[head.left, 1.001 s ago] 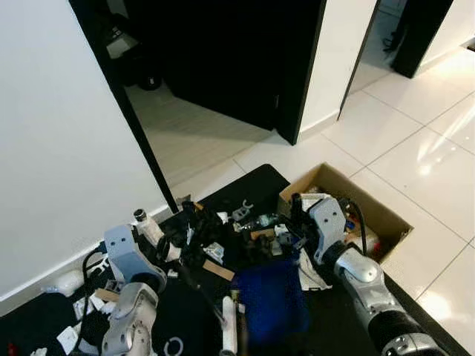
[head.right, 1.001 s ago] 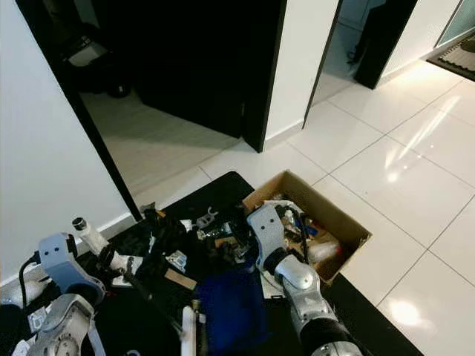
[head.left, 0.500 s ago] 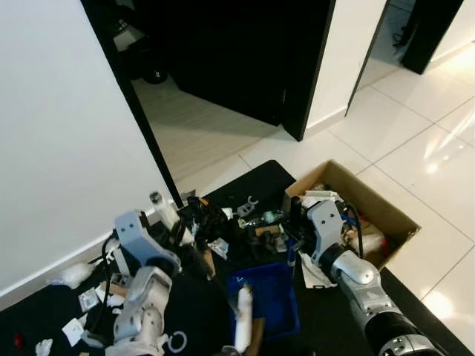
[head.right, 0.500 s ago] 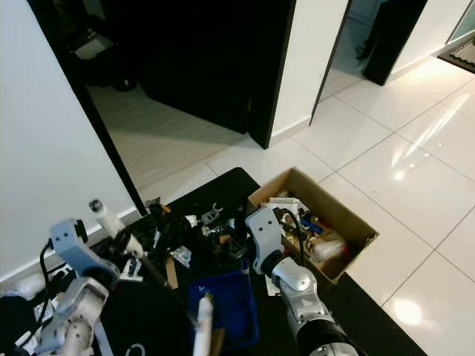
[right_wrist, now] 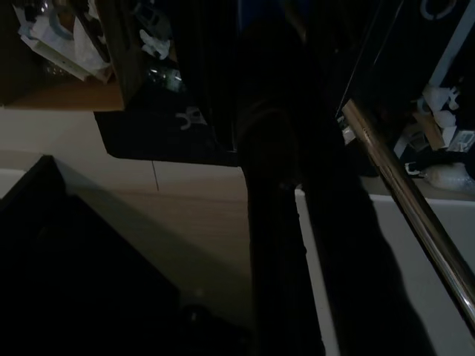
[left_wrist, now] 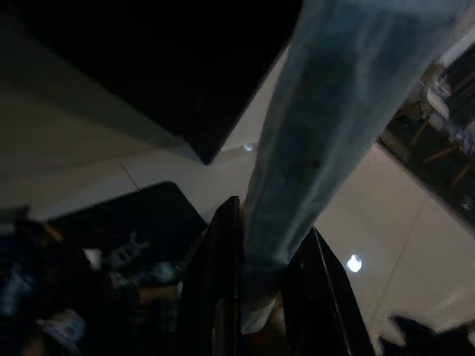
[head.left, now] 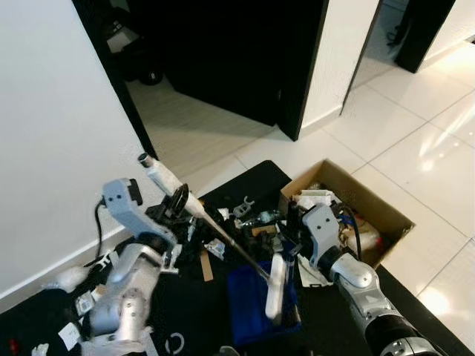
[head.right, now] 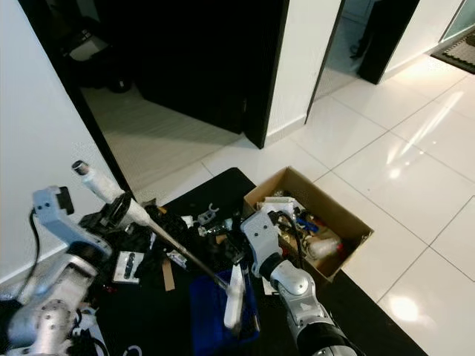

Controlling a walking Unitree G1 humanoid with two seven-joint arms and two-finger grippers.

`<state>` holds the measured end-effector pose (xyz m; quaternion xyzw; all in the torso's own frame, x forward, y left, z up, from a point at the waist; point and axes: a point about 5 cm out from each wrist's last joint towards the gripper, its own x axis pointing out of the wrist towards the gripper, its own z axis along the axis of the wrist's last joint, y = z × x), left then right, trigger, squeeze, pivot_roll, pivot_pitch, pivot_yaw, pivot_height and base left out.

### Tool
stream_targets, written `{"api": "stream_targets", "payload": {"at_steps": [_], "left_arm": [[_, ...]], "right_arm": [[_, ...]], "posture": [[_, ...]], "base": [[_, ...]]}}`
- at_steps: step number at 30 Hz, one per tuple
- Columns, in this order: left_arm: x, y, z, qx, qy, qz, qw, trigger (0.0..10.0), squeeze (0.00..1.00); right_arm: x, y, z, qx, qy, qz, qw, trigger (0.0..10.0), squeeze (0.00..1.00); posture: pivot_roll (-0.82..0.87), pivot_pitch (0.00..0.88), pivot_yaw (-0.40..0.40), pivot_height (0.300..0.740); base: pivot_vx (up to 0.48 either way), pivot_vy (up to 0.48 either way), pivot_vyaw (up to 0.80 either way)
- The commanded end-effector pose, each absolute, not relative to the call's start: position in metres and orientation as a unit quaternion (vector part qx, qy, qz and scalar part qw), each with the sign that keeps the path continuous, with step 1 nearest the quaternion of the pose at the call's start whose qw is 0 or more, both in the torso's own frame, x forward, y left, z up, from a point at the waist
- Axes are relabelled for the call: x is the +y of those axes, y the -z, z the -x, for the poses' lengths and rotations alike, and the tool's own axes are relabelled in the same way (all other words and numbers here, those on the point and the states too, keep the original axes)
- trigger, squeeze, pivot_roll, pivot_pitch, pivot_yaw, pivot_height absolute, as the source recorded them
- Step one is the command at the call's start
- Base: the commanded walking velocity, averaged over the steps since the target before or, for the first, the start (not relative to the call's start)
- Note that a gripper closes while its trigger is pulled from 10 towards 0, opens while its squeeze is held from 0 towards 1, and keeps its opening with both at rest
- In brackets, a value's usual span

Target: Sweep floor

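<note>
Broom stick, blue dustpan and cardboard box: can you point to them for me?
Broom stick (head.left: 223, 236), left eye view, on the middle of its thin metal shaft.
Blue dustpan (head.left: 249, 304), left eye view, on its blue pan.
Cardboard box (head.right: 338, 213), right eye view, on its far rim.

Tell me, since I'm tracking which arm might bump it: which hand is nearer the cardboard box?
Right. The right hand hovers over the black mat just beside the cardboard box, next to its near wall. The left hand grips the broom handle farther away, toward the wall.
</note>
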<state>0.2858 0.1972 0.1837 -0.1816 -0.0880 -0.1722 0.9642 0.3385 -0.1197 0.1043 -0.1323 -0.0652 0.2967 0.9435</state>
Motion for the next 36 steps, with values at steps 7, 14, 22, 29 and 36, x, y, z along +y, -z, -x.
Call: {"api": "stream_targets", "payload": {"at_steps": [7,14,22,29,36], "left_arm": [[0.222,-0.181,-0.259,-0.048,0.186,0.044,0.980,10.0,0.00],[0.249,-0.160,-0.252,-0.027,0.091,0.030,0.995,10.0,0.00],[0.286,-0.148,-0.252,-0.033,-0.047,-0.007,0.998,10.0,0.00],[0.320,-0.147,-0.250,-0.046,-0.142,-0.035,0.988,10.0,0.00],[0.332,-0.122,-0.251,-0.025,-0.203,0.005,0.979,10.0,0.00]], "right_arm": [[-0.120,-0.092,-0.333,-0.050,-0.291,0.148,0.944,10.0,0.00],[-0.119,-0.094,-0.333,-0.056,-0.291,0.156,0.942,10.0,0.00],[-0.114,-0.094,-0.331,-0.066,-0.305,0.171,0.935,10.0,0.00],[-0.115,-0.098,-0.331,-0.076,-0.307,0.170,0.933,10.0,0.00],[-0.122,-0.107,-0.335,-0.090,-0.297,0.177,0.934,10.0,0.00]], "posture": [[0.15,0.279,0.060,0.740],[0.16,0.296,0.047,0.740],[0.16,0.331,0.030,0.740],[0.17,0.354,0.011,0.740],[0.15,0.400,0.001,0.740]], "base": [[0.000,0.000,0.00],[0.000,0.000,0.00],[0.000,0.000,0.00],[0.000,0.000,0.00],[0.000,0.000,0.00]]}}
